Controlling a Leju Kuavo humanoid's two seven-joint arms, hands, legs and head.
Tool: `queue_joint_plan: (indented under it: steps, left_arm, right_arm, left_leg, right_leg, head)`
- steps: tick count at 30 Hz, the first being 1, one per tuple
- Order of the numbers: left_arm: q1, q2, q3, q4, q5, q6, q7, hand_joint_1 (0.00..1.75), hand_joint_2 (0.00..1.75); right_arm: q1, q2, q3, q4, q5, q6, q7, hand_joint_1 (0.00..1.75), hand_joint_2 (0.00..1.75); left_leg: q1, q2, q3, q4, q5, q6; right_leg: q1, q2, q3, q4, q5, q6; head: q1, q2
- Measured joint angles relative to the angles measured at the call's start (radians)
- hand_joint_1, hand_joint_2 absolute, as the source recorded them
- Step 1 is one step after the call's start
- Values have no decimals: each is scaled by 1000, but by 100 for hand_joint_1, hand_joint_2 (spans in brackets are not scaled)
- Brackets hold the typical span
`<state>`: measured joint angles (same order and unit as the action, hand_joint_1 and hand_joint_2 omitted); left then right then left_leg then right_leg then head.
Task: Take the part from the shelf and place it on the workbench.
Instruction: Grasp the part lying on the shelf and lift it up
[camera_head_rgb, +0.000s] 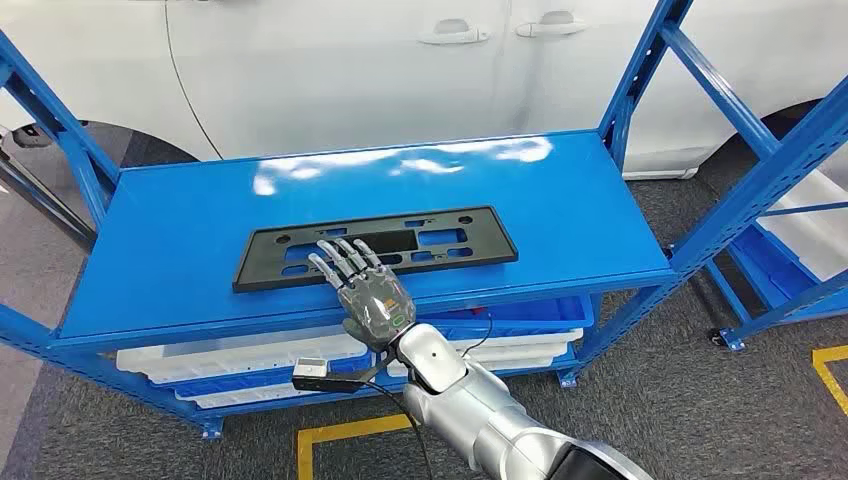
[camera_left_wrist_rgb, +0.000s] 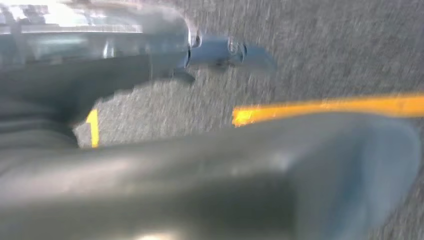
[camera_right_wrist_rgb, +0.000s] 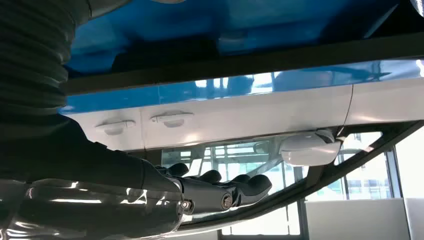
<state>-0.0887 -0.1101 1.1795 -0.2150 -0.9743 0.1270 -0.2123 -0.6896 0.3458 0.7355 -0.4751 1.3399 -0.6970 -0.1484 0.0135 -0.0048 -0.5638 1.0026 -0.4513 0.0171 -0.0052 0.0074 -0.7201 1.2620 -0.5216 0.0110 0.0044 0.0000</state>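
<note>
On the grey carpet at the left, seen from the left wrist, a yellow floor line (camera_left_wrist_rgb: 325, 107) runs blurred past the left hand (camera_left_wrist_rgb: 210, 185); whether its fingers are open or closed cannot be told. No legible writing shows anywhere. In the head view the blue shelf (camera_head_rgb: 170, 260) carries the black part (camera_head_rgb: 440, 240), a long flat plate with cut-outs, lying flat near the shelf's front edge. The right hand (camera_head_rgb: 365, 285) hovers palm-down above the part's near edge with its fingers straight and spread, gripping nothing. White and blue trays (camera_head_rgb: 230, 365) sit beneath. A white car (camera_head_rgb: 350, 70) stands behind the shelf.
</note>
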Motion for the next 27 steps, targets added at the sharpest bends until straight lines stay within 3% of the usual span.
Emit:
queue_joint_plan:
  steps: [4, 6, 9, 10, 12, 14, 15, 16, 18, 19, 20, 24, 25, 27]
  left_arm:
    - [-1, -2, -2, 2, -1, 0, -1, 0, 0]
    - [-2, -2, -3, 4, -2, 0, -1, 0, 0]
    - [-3, 1, -3, 4, -3, 0, -2, 0, 0]
    - [-4, 1, -3, 4, -3, 0, -2, 0, 0]
    - [-3, 2, -3, 4, -4, 0, -2, 0, 0]
    - [0, 2, -3, 4, -6, 0, -2, 0, 0]
    - [1, 2, -3, 4, -6, 0, -2, 0, 0]
    - [1, 3, -4, 4, -7, 0, -2, 0, 0]
    - [1, 4, -4, 4, -7, 0, -2, 0, 0]
    - [0, 5, -4, 4, -8, 0, -2, 0, 0]
    - [0, 5, -4, 4, -8, 1, -2, 0, 0]
    - [1, 4, -4, 4, -8, 2, -2, 0, 0]
    - [0, 4, -4, 4, -8, 2, -3, 0, 0]
    - [-2, 3, -4, 4, -8, 3, -5, 0, 0]
  right_arm:
    - [-4, 1, 4, 2, -5, 1, 10, 0, 175]
    - [-6, 2, 7, 4, -7, 1, 15, 0, 175]
    - [-9, 7, 10, 5, -12, 2, 24, 0, 175]
    - [-11, 10, 11, 6, -14, 2, 26, 0, 175]
    - [-13, 14, 14, 8, -17, 2, 28, 0, 175]
    - [-12, 15, 18, 12, -19, 3, 29, 0, 175]
    - [-11, 15, 20, 14, -19, 3, 29, 0, 175]
    - [-10, 15, 21, 16, -19, 3, 30, 0, 175]
    - [-11, 15, 23, 17, -20, 3, 30, 0, 175]
    - [-11, 16, 25, 17, -20, 4, 31, 0, 175]
    - [-12, 16, 26, 18, -20, 4, 31, 0, 175]
    - [-14, 16, 34, 22, -18, 5, 45, 0, 175]
    - [-16, 16, 37, 23, -17, 5, 51, 0, 175]
    - [-18, 15, 43, 27, -11, 7, 61, 0, 175]
  left_leg:
    - [-6, -2, 17, 2, -18, -10]
    - [-7, -2, 18, 2, -25, -22]
    - [-3, 0, 17, 18, -44, -39]
    - [-2, 0, 2, 53, -62, -44]
    - [2, 0, -66, 182, -115, -52]
    - [5, 0, -132, 283, -134, -59]
    - [6, 0, -142, 282, -112, -61]
    - [7, 1, -131, 240, -72, -61]
    - [6, 1, -78, 103, 14, -57]
    - [5, 1, -54, 47, 35, -52]
    - [3, 1, -42, 16, 40, -46]
    - [4, 1, -33, 0, 27, -21]
    - [6, 1, -29, -3, 26, -15]
    - [6, 2, -22, -5, 20, -6]
  right_leg:
    - [9, -2, 80, -208, 105, -23]
    - [13, -1, 92, -238, 102, -29]
    - [7, 1, 108, -255, 97, -38]
    - [3, 1, 115, -261, 95, -42]
    - [2, -1, 127, -264, 87, -49]
    - [3, 0, 138, -263, 78, -51]
    - [2, 1, 145, -263, 72, -50]
    - [2, 2, 154, -263, 66, -48]
    - [3, 4, 171, -262, 52, -41]
    - [5, 4, 174, -261, 47, -36]
    - [7, 5, 174, -260, 43, -32]
    - [7, 4, 167, -243, 26, -11]
    - [6, 3, 151, -209, 9, -5]
    - [2, 1, 82, -83, -42, 3]
  head:
    - [-1, 0]
    - [-3, 0]
    - [-5, 0]
    - [-7, 0]
    - [-10, 0]
    - [-10, 0]
    - [-10, 0]
    - [-10, 0]
    - [-10, 0]
    - [-10, 0]
    - [-10, 0]
    - [-9, 0]
    - [-8, 0]
    - [-7, 0]
